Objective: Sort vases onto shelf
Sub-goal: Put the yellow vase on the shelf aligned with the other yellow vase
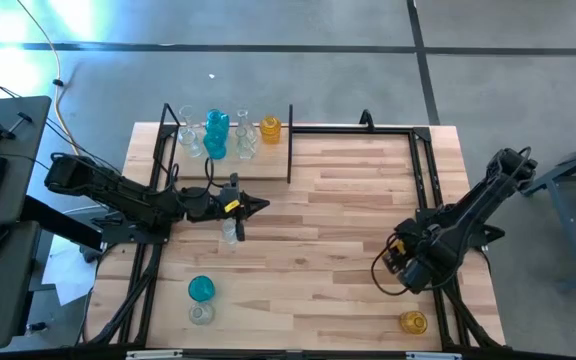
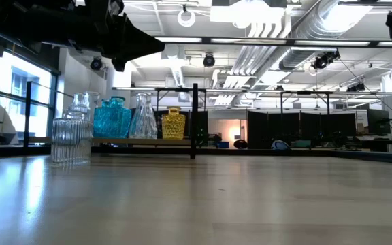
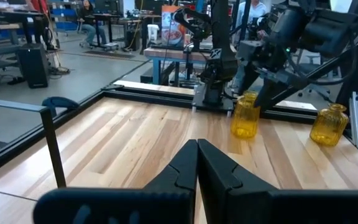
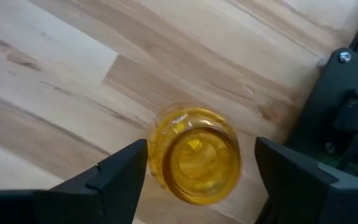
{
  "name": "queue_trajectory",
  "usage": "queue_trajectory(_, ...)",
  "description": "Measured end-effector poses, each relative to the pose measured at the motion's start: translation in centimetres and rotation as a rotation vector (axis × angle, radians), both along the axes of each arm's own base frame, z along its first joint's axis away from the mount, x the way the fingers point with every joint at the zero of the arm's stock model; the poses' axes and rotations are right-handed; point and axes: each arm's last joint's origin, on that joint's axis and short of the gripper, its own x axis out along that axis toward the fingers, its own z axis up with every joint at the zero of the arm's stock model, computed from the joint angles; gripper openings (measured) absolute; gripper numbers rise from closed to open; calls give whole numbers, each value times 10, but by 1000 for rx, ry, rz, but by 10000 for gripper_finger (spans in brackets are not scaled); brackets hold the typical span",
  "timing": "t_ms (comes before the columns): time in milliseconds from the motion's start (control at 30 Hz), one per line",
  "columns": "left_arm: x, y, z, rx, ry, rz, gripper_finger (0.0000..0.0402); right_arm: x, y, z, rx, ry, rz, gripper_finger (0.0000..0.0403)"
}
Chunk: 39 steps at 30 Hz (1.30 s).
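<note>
My left gripper is shut and held above the middle of the table, high over it in the low view. A ribbed clear vase stands on its base just near of that gripper. My right gripper is open and points down over an amber vase, one finger on each side; I see no touch. The arm hides that vase in the high view. The shelf at the far edge carries clear, teal and amber vases.
A teal vase and a clear vase stand near the near edge on the left. A second amber vase stands at the near right corner. Black frame rails run along the table's sides. Bare wood lies mid-table.
</note>
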Motion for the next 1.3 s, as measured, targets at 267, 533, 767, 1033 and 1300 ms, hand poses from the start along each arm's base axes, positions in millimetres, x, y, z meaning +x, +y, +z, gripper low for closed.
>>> queue_trajectory(267, 0, 0, 0, -9, -2, 0, 0, -2, 5, -9, -8, -79, 29, 213)
queue_trajectory(533, 0, 0, 0, -7, -2, 0, 0, -1, 11, -6, -65, -182, 119, 127)
queue_trajectory(767, -2, 0, 2, 3, 5, 0, 0, 12, 6, -4, -115, -230, 195, 124)
queue_trajectory(1033, -16, 2, -1, 7, -14, 0, 0, 54, -6, 1, -165, -343, 349, 124)
queue_trajectory(1300, -43, 5, 1, -4, -120, 10, 0, 113, -36, 19, -258, -552, 527, 125)
